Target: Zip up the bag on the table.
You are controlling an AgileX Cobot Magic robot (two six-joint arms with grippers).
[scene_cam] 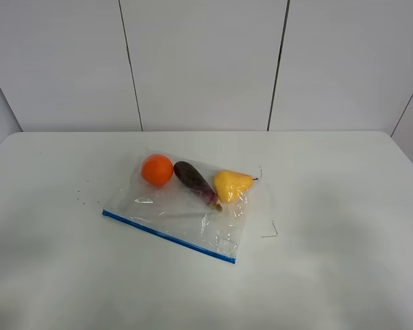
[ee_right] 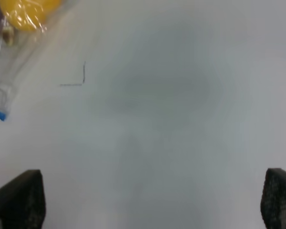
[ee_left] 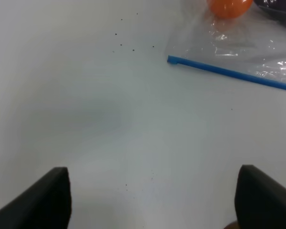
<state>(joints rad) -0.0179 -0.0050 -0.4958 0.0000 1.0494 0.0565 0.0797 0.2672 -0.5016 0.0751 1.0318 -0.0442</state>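
Bag (scene_cam: 182,206) on table (scene_cam: 344,227) holds orange, purple and yellow produce; both arms' jaws released

Bag (scene_cam: 182,206): clear, crinkly plastic zip bag lying flat near the centre of the white table (scene_cam: 344,261), turned at an angle.
Zipper strip (scene_cam: 166,236): blue, along the bag's edge toward 6 o'clock, running from 9 o'clock down toward 5 o'clock.
Contents: an orange fruit (scene_cam: 157,170) at the bag's 11 o'clock corner, a dark purple aubergine (scene_cam: 196,183) in the middle, a yellow pear (scene_cam: 232,184) at 2 o'clock, in a row along the far edge.
Table: plain white, rounded corners, far larger than the bag.
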